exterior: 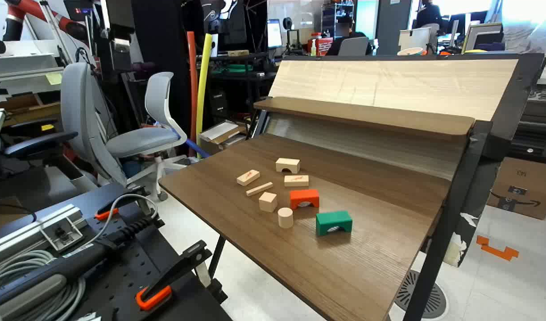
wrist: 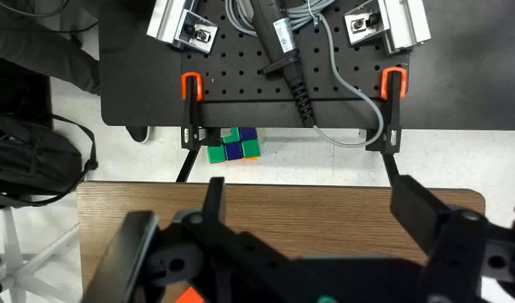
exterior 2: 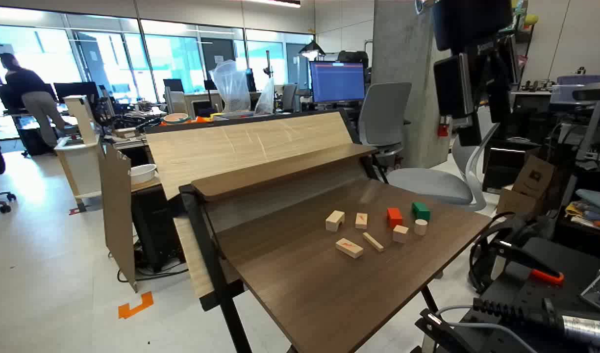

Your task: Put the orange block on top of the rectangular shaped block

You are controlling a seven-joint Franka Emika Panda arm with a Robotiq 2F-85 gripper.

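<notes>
1. On the brown bench (exterior: 366, 267), visible in both exterior views, we see the orange block (exterior: 304, 196). It stands with its arched opening turned downward, and it is apart from all its neighbours.
2. Near to it we find a rectangular shaped block (exterior: 296, 180) of pale wood, with a red mark. It lies between the orange block and a pale arch block (exterior: 287, 163).
3. A second rectangular shaped block (exterior: 248, 177), also pale and marked in red, lies farther from the orange block. We cannot tell which of these two the task means.
4. Just beside this second one we notice a thin wooden stick (exterior: 259, 189), which is situated between it and a wooden cube (exterior: 268, 202).
5. A wooden cylinder (exterior: 285, 218) stands upright near the cube, and a green arch block (exterior: 334, 220) takes its place at one end of the group.
6. Concerning the tool (wrist: 310, 193), we observe in the wrist view that its fingers (wrist: 216, 198) are spread wide from each other. Between the fingertips only the bench surface is seen, so it holds nothing.
7. In an exterior view, we see the tool hanging high at the upper right, well apart from the blocks.
8. At the lower edge of the wrist view an orange patch (wrist: 190, 296) appears, but too little shows for us to name it.
</notes>
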